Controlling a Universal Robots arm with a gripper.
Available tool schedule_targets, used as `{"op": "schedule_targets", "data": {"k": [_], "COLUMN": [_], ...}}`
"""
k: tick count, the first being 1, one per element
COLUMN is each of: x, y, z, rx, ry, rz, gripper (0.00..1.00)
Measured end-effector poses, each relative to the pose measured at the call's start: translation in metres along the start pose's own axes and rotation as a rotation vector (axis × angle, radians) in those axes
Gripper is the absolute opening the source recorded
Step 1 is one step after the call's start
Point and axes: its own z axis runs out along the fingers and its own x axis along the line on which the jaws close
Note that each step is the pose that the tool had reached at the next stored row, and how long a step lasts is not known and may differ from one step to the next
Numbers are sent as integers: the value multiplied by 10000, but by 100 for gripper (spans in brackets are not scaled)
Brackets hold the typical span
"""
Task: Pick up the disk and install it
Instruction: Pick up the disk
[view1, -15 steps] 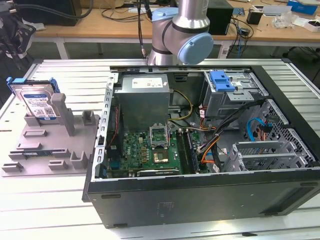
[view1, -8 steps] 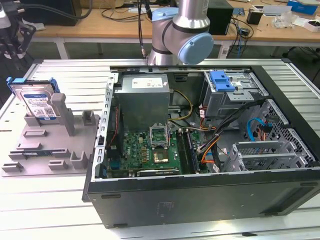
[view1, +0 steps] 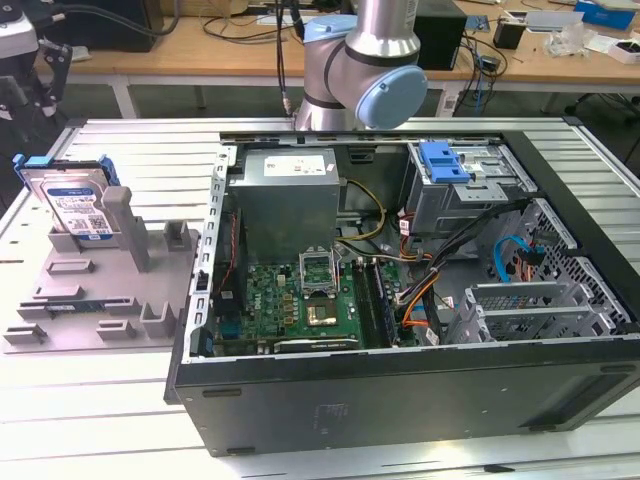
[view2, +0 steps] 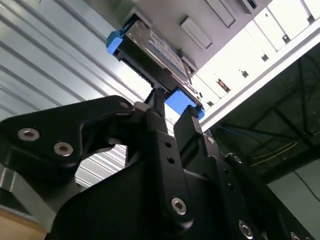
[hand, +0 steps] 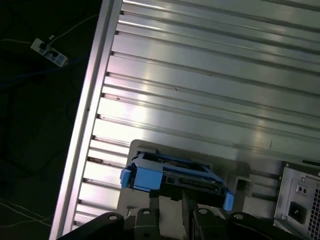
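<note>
Disk (view1: 75, 200) propped in the grey fixture (view1: 95, 300), at nine o'clock from the open computer case (view1: 400, 395) in the exterior view.
It leans back with its labelled face outward and the blue carrier end uppermost, long axis running about eleven to five o'clock. In the second wrist view the gripper (view2: 172, 102) points toward it, fingers (view2: 159, 130) parted by a narrow gap, gripping nothing.

Silver arm (view1: 383, 28) with pale-blue joint cap (view1: 392, 98), black screw-studded fingers (view2: 163, 150).
</note>
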Motion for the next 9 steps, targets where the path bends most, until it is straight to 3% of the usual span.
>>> {"op": "schedule_targets", "data": {"k": [2, 4, 5, 9], "x": [0, 0, 0, 0], "y": [0, 0, 0, 0], "z": [1, 1, 1, 0], "rx": [2, 5, 9, 27], "ry": [56, 97, 121, 138], "rz": [-457, -807, -977, -1025], "gripper": [47, 47, 54, 54]}}
